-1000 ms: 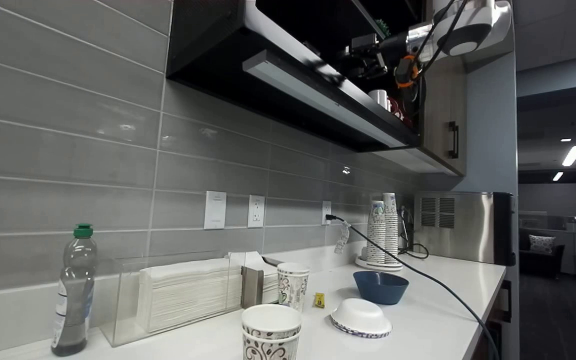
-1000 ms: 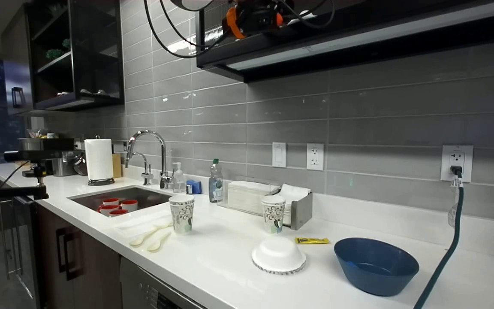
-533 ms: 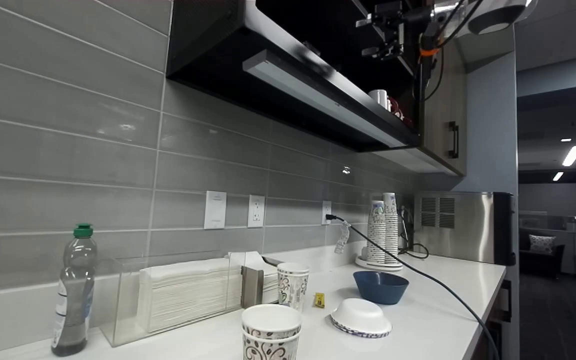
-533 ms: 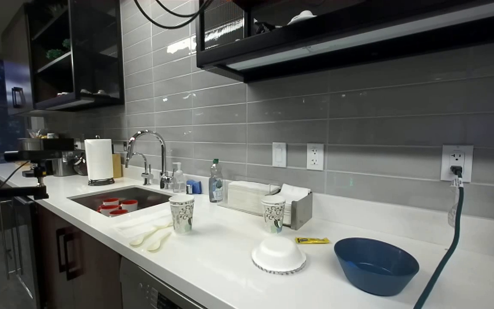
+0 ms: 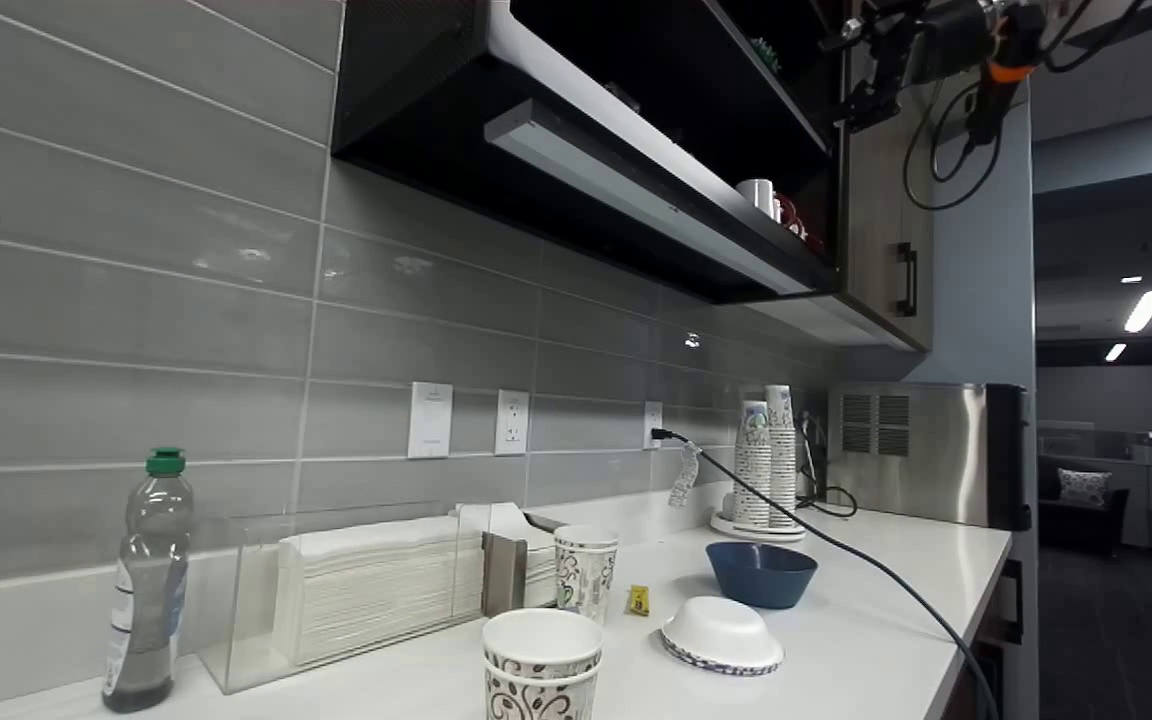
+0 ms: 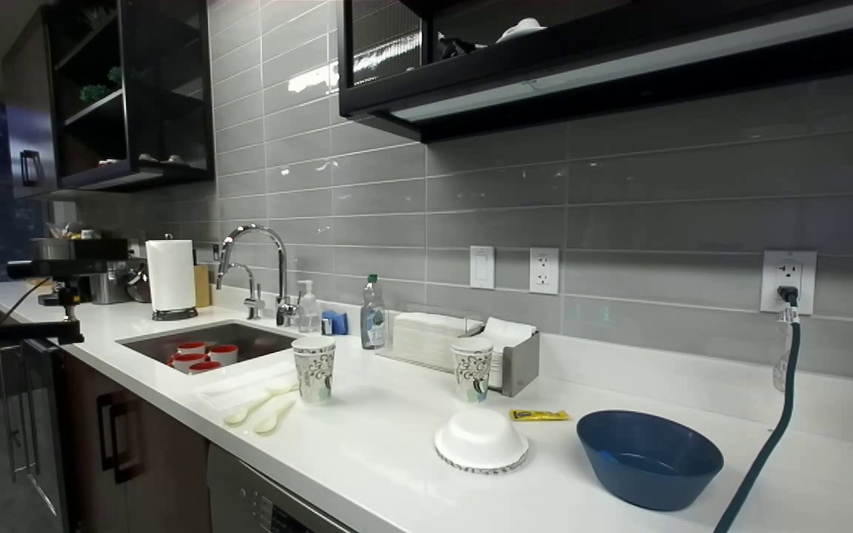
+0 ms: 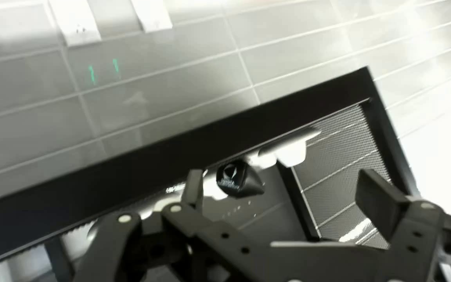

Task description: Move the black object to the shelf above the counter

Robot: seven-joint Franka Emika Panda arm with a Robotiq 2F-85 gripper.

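Observation:
The black object (image 7: 237,180), a small glossy dark item with pale markings, sits on the dark overhead shelf (image 7: 112,184) in the wrist view. It also shows at the shelf's edge in an exterior view (image 6: 456,48). The shelf, with its lighter underside strip, shows in both exterior views (image 5: 656,160) (image 6: 582,66), above the white counter (image 6: 397,466). My gripper (image 5: 842,78) is at the upper right of an exterior view, out in front of the shelf's far end. In the wrist view its fingers (image 7: 286,192) are wide apart with nothing between them.
White dishes (image 7: 292,150) stand beside the black object on the shelf. A white mug (image 5: 758,195) and red items stand at the shelf's far end. A wooden cabinet (image 5: 886,220) adjoins it. The counter holds a blue bowl (image 6: 649,459), paper bowls (image 6: 482,437) and cups.
My gripper has drawn back from the shelf, moving right and up in an exterior view. The arm has left the remaining exterior view, and the black object on the shelf is uncovered there.

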